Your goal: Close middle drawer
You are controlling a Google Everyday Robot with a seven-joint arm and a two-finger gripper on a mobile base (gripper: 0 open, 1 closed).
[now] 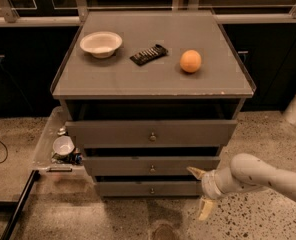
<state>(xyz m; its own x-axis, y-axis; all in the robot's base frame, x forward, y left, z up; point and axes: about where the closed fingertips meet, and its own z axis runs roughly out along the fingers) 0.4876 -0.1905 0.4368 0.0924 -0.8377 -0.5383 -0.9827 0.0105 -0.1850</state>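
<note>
Middle drawer point(119, 167): front panel with its small round knob point(152, 168) stands forward of the cabinet, a dark gap showing above it. Judged partly open, so closing is not yet done and the whole push is left. Top drawer point(113, 133) above juts out further; bottom drawer point(128, 188) sits below.

End effector point(202, 190): low, at the right end of the middle drawer's front, just off its corner. It is released, fingers spread, nothing held. Upper fingertip point(195, 171) is near the panel's right edge; contact cannot be told.

Cabinet's top surface point(153, 79) carries a bowl point(101, 43), a dark packet point(148, 54) and an orange point(190, 61).
</note>
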